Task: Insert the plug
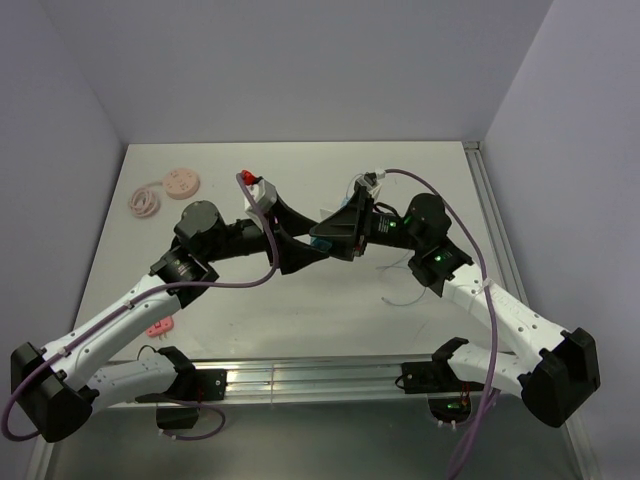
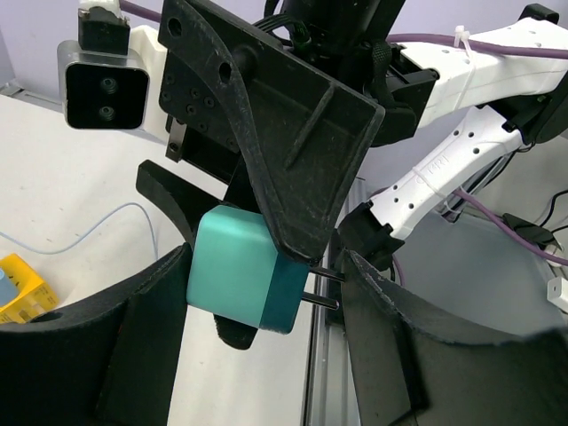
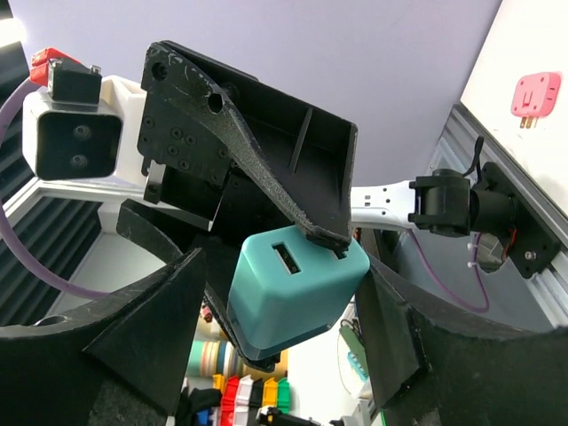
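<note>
A teal cube plug (image 1: 321,243) with two metal prongs hangs above the table's middle, between both grippers. My right gripper (image 1: 336,236) is closing on its sides. In the left wrist view, the right gripper's fingers (image 2: 293,160) are above and below the plug. My left gripper (image 2: 266,259) holds the plug, one finger by the plug's back face and one by the prong tips. In the right wrist view the plug (image 3: 297,293) shows its USB face between my right gripper's (image 3: 282,263) fingers. The left gripper's fingers (image 3: 266,151) lie across it.
A round pink socket (image 1: 183,182) with a coiled cord lies at the far left. A small pink plug (image 1: 160,326) lies near the left arm and also shows in the right wrist view (image 3: 535,93). A thin white cable (image 1: 400,300) lies by the right arm, and a metal rail (image 1: 320,378) at the near edge.
</note>
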`<state>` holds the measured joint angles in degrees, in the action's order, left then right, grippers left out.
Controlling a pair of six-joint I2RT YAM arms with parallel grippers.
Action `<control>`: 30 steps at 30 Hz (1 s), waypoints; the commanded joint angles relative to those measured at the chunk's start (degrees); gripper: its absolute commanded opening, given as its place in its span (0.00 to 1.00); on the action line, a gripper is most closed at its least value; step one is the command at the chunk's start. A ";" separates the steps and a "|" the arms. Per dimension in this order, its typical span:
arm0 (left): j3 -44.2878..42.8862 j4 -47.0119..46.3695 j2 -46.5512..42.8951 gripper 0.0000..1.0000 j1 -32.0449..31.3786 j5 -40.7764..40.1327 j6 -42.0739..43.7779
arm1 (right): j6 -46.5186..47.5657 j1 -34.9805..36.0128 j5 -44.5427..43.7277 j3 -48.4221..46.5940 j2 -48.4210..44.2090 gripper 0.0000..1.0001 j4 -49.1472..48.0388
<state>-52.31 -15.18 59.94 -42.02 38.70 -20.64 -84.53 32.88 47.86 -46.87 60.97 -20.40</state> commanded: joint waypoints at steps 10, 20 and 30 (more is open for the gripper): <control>-1.21 -1.08 -1.76 0.07 -0.34 -0.64 -0.27 | 3.84 0.34 -2.15 1.61 -0.68 0.24 -4.74; 1.95 3.40 -6.76 0.99 -0.34 -15.10 -1.59 | 17.46 0.34 -12.68 -1.03 -5.41 0.00 10.80; 6.18 -0.90 -9.68 0.99 -7.89 -34.55 4.19 | 12.13 0.43 -28.08 -3.31 -9.20 0.00 23.83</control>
<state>-44.97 -13.91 47.97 -47.18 12.19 -20.12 -69.87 33.39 26.83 -46.76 53.17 -0.16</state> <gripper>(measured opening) 0.994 0.567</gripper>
